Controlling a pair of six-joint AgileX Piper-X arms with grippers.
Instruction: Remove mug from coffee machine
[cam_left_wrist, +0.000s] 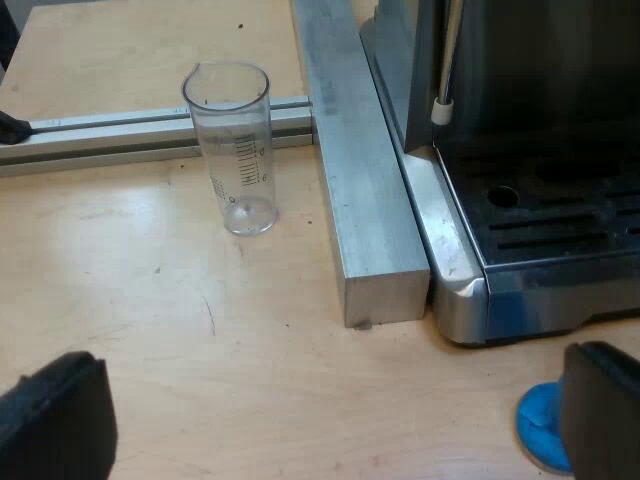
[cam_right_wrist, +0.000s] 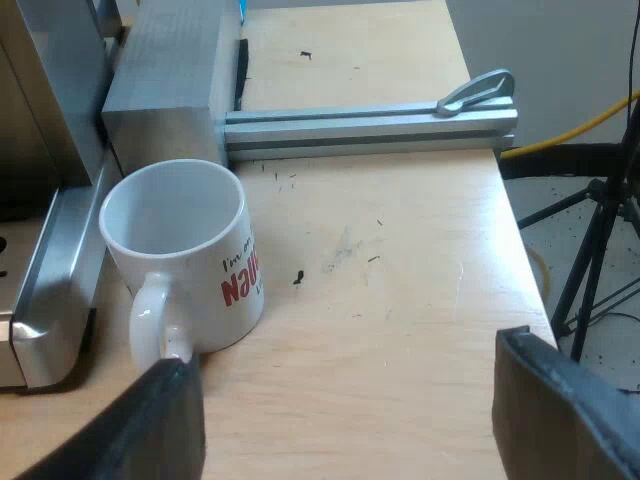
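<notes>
Mug (cam_right_wrist: 185, 260) stands upright on the table (cam_right_wrist: 400, 280), just beside the machine's (cam_right_wrist: 50, 270) base, its handle at six o'clock by one finger of the open right gripper (cam_right_wrist: 345, 390). Left gripper (cam_left_wrist: 330, 400) hangs open and empty, glass (cam_left_wrist: 235, 150) at its twelve o'clock, tamper (cam_left_wrist: 540, 425) beside one finger.

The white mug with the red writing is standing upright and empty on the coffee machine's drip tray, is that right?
Not quite: the white ceramic mug with red lettering stands upright and empty on the pale wooden table, beside the steel espresso machine, not on its drip tray. The right wrist view shows this.
</notes>
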